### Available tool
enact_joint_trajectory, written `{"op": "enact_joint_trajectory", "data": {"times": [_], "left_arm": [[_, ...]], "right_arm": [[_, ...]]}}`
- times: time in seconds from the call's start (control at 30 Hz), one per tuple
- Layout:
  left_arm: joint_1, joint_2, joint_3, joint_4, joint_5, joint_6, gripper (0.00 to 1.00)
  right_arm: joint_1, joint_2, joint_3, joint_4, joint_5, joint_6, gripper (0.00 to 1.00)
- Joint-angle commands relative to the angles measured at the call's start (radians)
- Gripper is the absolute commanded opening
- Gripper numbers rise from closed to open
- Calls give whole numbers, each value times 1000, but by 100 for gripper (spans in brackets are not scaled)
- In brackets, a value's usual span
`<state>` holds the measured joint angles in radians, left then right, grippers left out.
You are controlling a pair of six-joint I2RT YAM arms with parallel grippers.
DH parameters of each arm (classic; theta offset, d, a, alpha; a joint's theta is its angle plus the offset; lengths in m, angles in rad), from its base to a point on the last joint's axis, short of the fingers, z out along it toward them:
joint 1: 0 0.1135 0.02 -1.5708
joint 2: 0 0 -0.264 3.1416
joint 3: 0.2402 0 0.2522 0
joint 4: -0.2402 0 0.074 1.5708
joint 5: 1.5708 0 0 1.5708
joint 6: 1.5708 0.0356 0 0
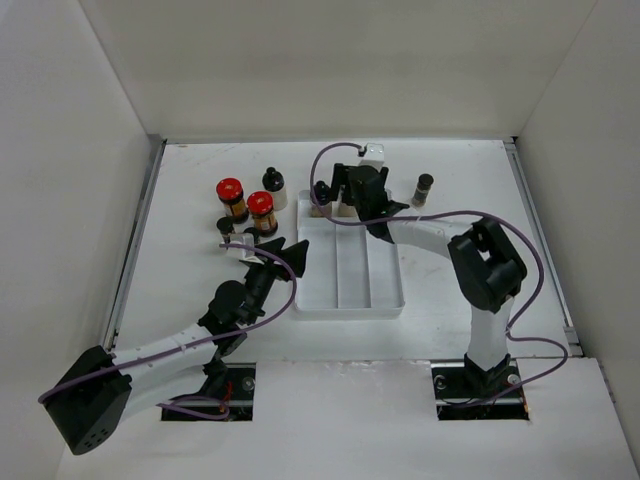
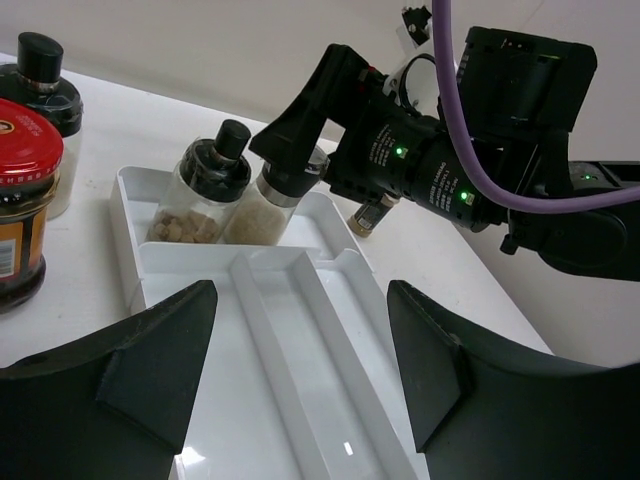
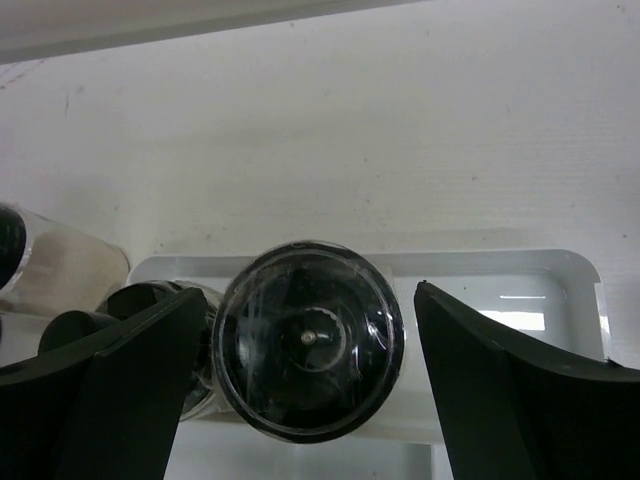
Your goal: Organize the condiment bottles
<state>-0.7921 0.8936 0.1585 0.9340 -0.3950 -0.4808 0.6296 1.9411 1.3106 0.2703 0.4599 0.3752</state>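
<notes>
A white three-compartment tray (image 1: 350, 290) lies mid-table. Two small jars stand in its far end: a black-capped one with brown chunks (image 2: 212, 190) and a clear-lidded one (image 3: 305, 340). My right gripper (image 1: 343, 203) hangs over the clear-lidded jar, fingers open on either side of it, with a gap showing on the right. My left gripper (image 2: 300, 300) is open and empty above the tray's near-left part. Two red-capped amber jars (image 1: 230, 196) (image 1: 261, 210), a black-capped white bottle (image 1: 273, 187) and a small black-capped jar (image 1: 226, 228) stand left of the tray. A black-lidded jar (image 1: 423, 188) stands right of it.
White walls enclose the table on three sides. The tray's long compartments (image 2: 300, 340) hold nothing. Purple cables loop from both arms.
</notes>
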Motion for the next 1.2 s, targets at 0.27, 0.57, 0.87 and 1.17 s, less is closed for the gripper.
{"op": "enact_joint_trajectory", "data": {"times": [0.27, 0.57, 0.87, 1.17], "left_arm": [[-8, -12, 21, 63, 13, -10, 68], [-8, -4, 23, 63, 16, -12, 68], [-8, 11, 24, 68, 18, -12, 68], [3, 1, 19, 71, 18, -12, 68]], "right_arm": [[-188, -340, -207, 49, -18, -6, 55], [-374, -265, -186, -78, 22, -58, 78], [-388, -150, -91, -111, -32, -99, 81], [-394, -80, -31, -123, -33, -114, 64]]}}
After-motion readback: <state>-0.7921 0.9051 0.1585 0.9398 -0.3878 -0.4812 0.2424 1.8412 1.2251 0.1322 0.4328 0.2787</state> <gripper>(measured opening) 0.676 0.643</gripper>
